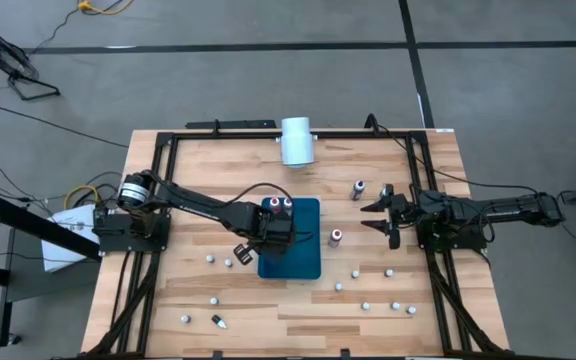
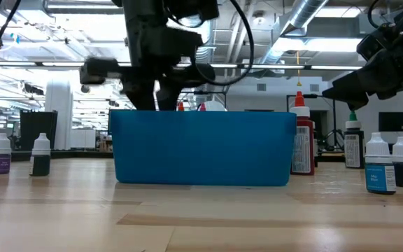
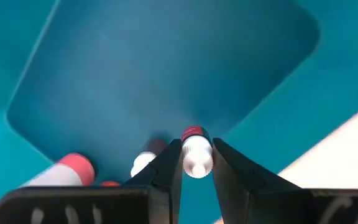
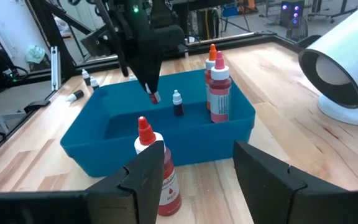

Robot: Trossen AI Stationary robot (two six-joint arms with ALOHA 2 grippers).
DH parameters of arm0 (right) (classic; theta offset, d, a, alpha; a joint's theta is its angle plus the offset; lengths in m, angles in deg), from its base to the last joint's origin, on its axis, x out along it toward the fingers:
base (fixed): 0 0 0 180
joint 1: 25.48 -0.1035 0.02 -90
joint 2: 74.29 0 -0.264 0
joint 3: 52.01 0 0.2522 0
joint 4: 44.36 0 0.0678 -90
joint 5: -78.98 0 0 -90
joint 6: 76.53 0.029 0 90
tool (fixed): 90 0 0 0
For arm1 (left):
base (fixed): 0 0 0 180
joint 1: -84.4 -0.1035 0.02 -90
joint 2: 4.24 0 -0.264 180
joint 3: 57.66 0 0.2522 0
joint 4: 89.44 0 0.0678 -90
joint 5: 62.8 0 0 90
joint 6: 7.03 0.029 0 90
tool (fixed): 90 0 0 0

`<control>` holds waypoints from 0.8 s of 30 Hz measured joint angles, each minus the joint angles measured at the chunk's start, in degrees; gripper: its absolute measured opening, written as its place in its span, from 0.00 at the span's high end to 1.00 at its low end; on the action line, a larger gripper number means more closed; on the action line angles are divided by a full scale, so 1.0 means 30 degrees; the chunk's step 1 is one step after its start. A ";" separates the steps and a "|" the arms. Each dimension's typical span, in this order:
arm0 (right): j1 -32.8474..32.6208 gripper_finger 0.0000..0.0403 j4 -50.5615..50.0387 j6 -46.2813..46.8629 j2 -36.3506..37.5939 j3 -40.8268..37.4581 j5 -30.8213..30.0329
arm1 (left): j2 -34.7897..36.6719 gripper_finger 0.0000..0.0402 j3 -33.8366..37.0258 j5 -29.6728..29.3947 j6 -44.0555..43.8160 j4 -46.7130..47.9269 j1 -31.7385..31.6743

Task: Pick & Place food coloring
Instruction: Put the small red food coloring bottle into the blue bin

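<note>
My left gripper reaches down into the blue bin and is shut on a tiny red food coloring bottle with a white cap. Two taller red bottles and a small dark one stand on the bin's floor. Another red bottle stands on the table between the bin and my right gripper, which waits open at the table's right side, touching nothing. My left gripper pinches the tiny bottle between its two fingers at the upper part, by the white cap. The fingers come from above, pointing steeply down. The bottle hangs cap up, its red body below the fingertips, inside the bin's walls and above its floor.
A large white cylinder lies at the table's far edge. Several tiny bottles are scattered on the wood, left of the bin, toward the near edge and at the far right. A black frame rims the table.
</note>
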 joint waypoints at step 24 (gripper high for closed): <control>-0.0004 0.54 0.0021 -0.0004 0.0000 0.0000 0.0001 | -0.0474 0.84 0.0033 -0.0279 0.0936 0.0083 -0.0138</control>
